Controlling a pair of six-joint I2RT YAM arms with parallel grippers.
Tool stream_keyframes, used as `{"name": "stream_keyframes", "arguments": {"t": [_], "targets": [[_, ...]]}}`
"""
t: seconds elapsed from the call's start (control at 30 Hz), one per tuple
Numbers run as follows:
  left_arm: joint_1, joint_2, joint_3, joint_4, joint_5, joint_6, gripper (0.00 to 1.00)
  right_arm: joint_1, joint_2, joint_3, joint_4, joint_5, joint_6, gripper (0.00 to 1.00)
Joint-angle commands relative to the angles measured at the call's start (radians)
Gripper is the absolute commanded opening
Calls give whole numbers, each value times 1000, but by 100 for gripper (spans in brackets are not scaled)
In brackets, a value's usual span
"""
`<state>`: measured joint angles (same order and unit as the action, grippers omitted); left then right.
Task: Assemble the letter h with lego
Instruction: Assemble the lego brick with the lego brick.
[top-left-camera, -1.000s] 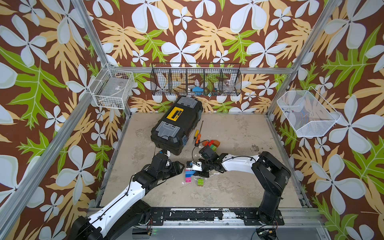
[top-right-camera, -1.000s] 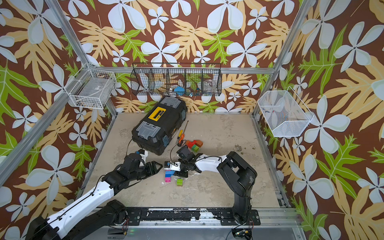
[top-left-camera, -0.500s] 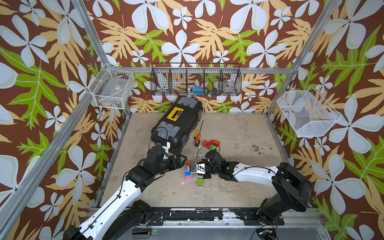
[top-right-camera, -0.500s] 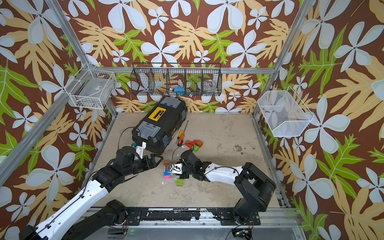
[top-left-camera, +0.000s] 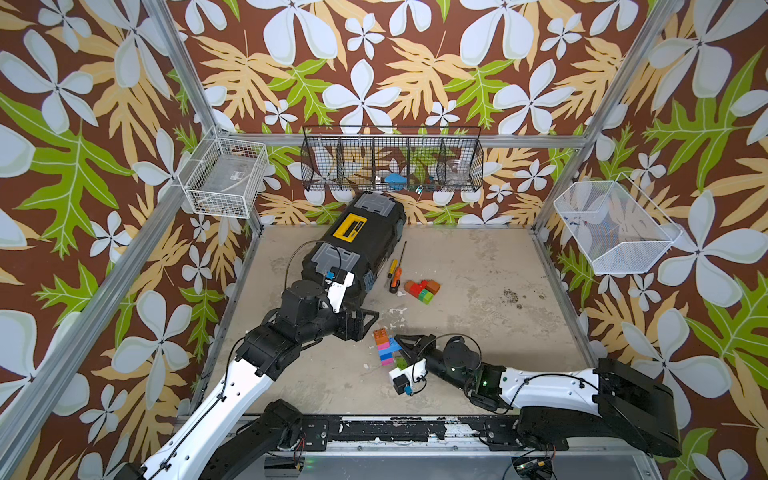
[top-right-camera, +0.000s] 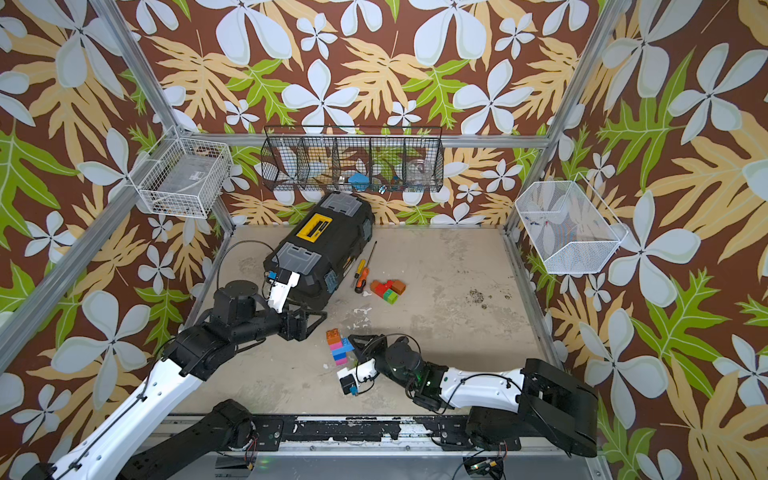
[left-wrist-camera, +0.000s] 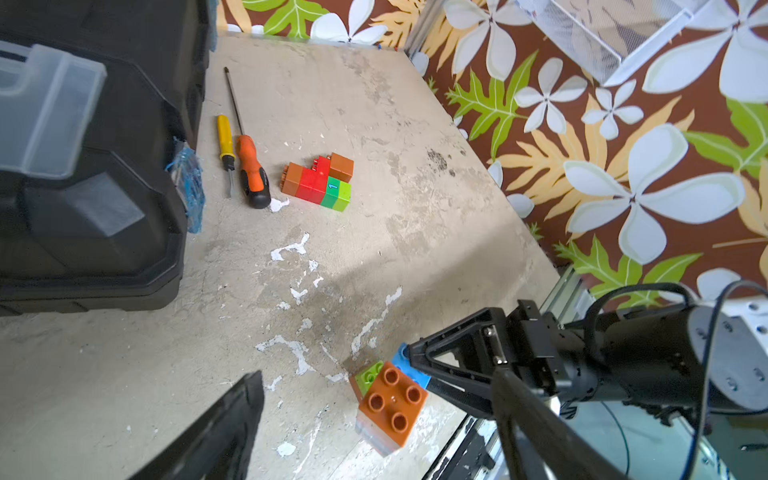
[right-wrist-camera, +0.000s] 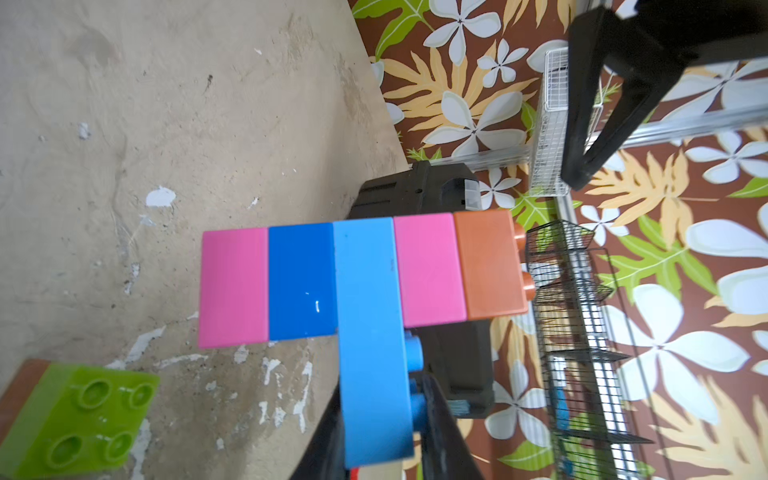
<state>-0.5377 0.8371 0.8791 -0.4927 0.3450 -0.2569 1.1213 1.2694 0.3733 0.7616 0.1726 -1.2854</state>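
Near the front of the table (top-left-camera: 478, 332), right gripper (top-left-camera: 400, 341) clamps the light-blue bridge (right-wrist-camera: 365, 332) of the part-built letter h (top-left-camera: 384, 351). Left gripper (top-left-camera: 368, 326) is wide, empty. Next, prob.: left gripper grasps the part-built h, right gripper lets go.

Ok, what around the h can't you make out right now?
Right gripper: pad contact, right wrist view, covered by the light-blue brick.
Lime brick: bricks beneath it, cut by right wrist view's edge; right wrist camera covers them in a top view.
Black wire basket: contents too small behind mesh, both top views.
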Motion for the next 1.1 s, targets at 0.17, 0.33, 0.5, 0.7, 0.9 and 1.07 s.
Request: {"name": "stream_keyframes", "arguments": {"t": [0.17,0.33,0.5,0.7,0.9,1.07], "targets": [[-194,-67,-148,45,-101,571,92,67,-7,-62,223,193,-244,17],[-206,-73,-180,60,0,644,92,104,-4,-64,213,208,-281,17],[-207,-31,-187,75,-110,667,89,135,8,-54,204,209,-302,17],[-214,26,-180,72,-106,690,76,155,12,-50,208,220,-303,17],[-219,58,-191,60,-21,734,66,165,22,-42,213,228,-291,17],[-224,89,-192,50,17,742,59,177,25,-40,219,226,-291,17]]}}
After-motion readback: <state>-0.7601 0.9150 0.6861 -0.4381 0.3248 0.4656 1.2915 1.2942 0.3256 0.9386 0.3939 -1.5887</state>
